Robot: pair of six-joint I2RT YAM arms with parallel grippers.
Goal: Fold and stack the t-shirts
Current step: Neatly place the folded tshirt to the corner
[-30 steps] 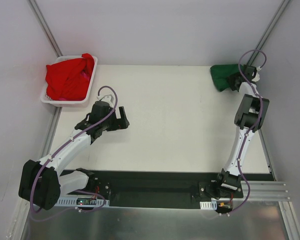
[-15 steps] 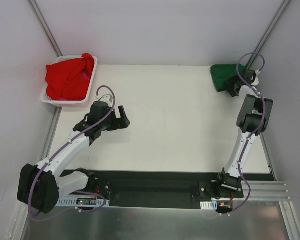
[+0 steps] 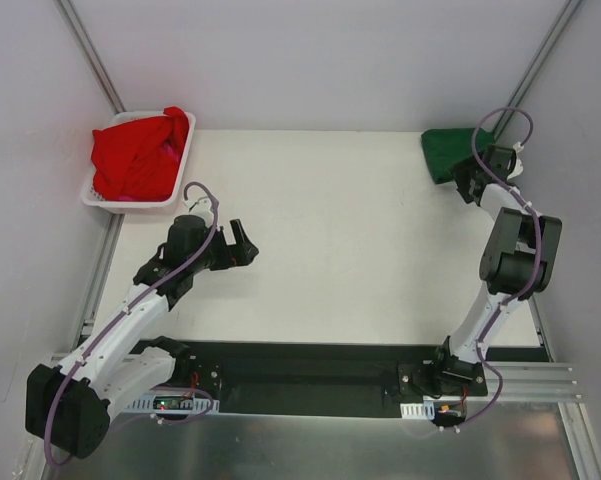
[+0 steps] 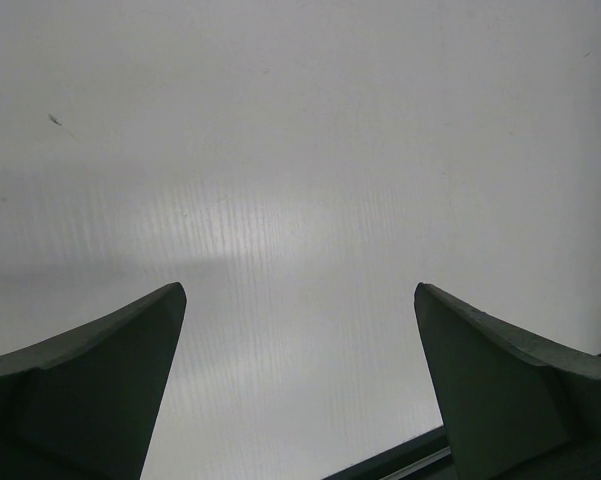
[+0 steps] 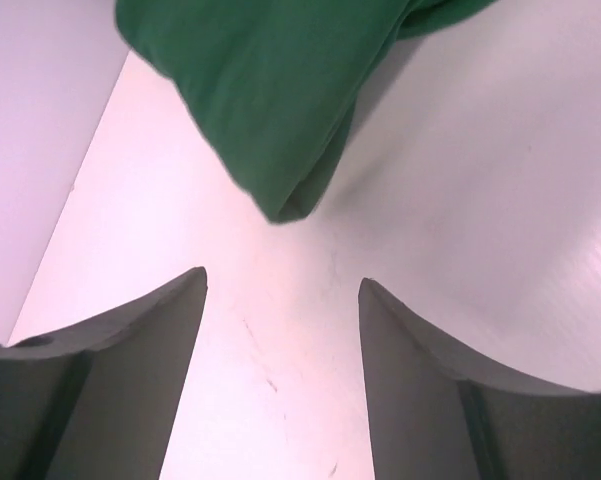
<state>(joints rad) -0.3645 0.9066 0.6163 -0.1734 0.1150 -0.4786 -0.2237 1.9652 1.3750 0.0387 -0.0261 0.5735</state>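
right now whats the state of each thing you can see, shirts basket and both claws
green t-shirt: folded at the far right corner, not gripped
red t-shirts: heaped unfolded in the basket, spilling over its rim
white basket: upright, full of red cloth
left claw: open, empty
right claw: open, empty, green t-shirt just ahead of its tips

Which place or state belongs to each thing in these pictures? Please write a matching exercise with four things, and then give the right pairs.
Things:
1. green t-shirt
2. red t-shirt
3. left gripper
4. right gripper

Places or states:
A. heaped in the white slotted basket at the far left
B. open over a bare part of the table
C. lying on the table at its far right corner
D. open, with its fingertips just short of a shirt's edge

Pairs: 1-C, 2-A, 3-B, 4-D.
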